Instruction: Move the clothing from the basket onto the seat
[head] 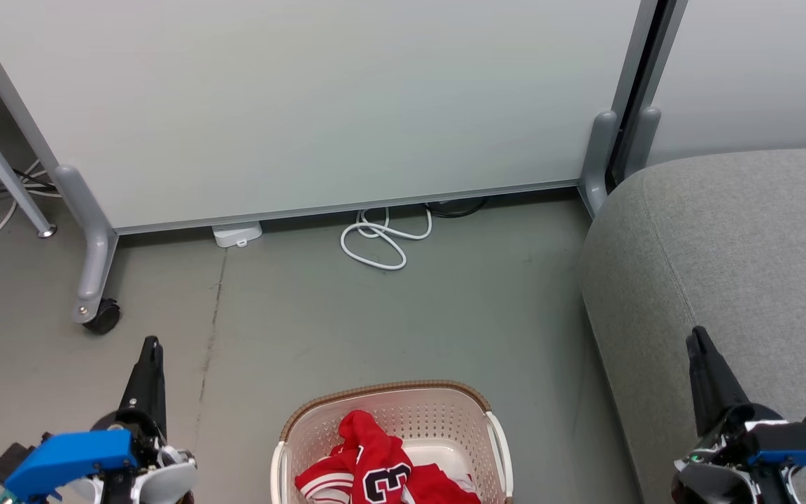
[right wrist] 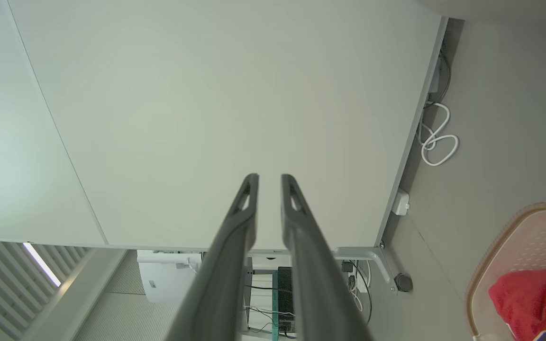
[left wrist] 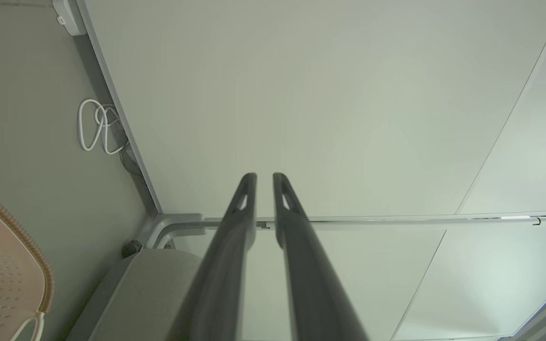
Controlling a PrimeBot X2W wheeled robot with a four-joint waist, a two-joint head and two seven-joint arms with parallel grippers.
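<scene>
**Head view with both wrist views — start of the transfer.**

- A pale partition panel (head: 305,105) stands beyond both sets of fingertips, and both wrist cameras face it.
- The seat (head: 739,238), a grey upholstered cushion, lies under and ahead of the right gripper (head: 695,334). Its visible top carries no garment.
- The basket (head: 389,386) sits on the floor between the two grippers, to the right of the left gripper (head: 153,343) and to the left of the right one, just beside the seat's edge. It is nearer the robot than either set of fingertips.
- The clothing (head: 375,448), red with white striped trim and a dark numeral, is bunched inside the basket; none of it hangs over the rim.
- Each gripper has its two long fingers drawn close together, with only a thin slit between them and nothing held. Both point away from the basket, well apart from the cloth.
- A white cable (head: 382,241) lies coiled at the panel's foot, far ahead of the fingertips.

Judged progress: nothing has been moved yet — reaching into the basket, grasping, lifting and placing on the seat all remain.
</scene>
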